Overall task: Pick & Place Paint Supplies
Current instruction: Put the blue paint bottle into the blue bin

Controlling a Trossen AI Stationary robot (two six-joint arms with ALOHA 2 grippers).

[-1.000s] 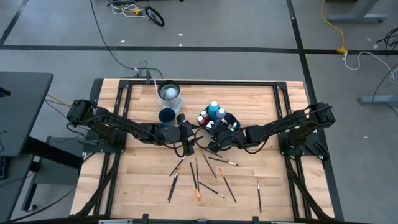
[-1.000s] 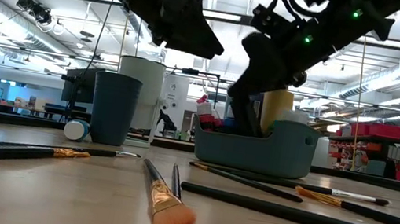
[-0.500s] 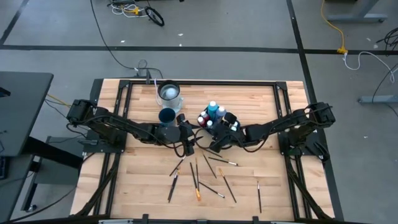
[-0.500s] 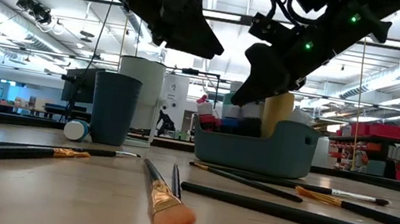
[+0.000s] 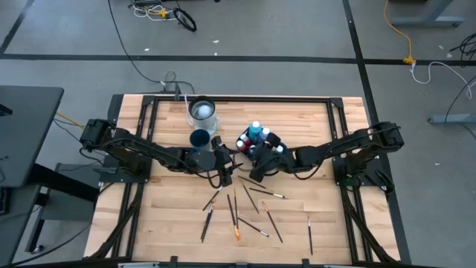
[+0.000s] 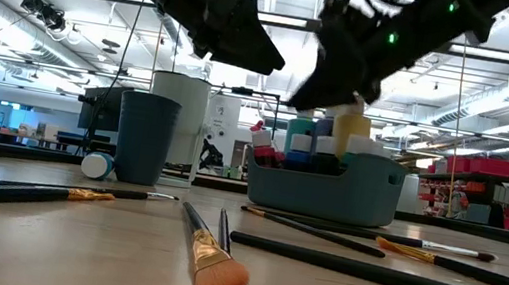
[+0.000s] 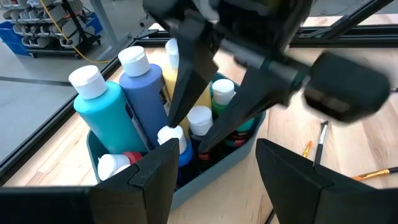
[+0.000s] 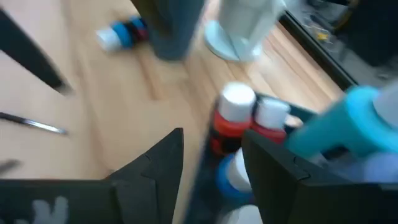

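A teal tray point(image 7: 211, 171) near the table's middle holds several paint bottles standing upright: teal point(image 7: 106, 115), blue point(image 7: 146, 93), a red one point(image 8: 230, 124) and small white-capped ones. My right gripper point(image 7: 188, 132) hangs open just above the small bottles with nothing between its fingers. My left gripper point(image 5: 224, 179) is open and empty, raised on the tray's left near side. Several brushes point(image 5: 238, 208) lie flat on the near half of the table. A small blue bottle point(image 6: 97, 166) lies on its side beside the dark blue cup point(image 6: 144, 136).
A white cup point(image 5: 202, 112) stands behind the dark blue cup, left of the tray. A black frame runs along the table's edges. Bare wood shows on the far right and the near left.
My right gripper has opened a little wider over the tray. The bottles stay standing in the tray. My left arm has kept still.
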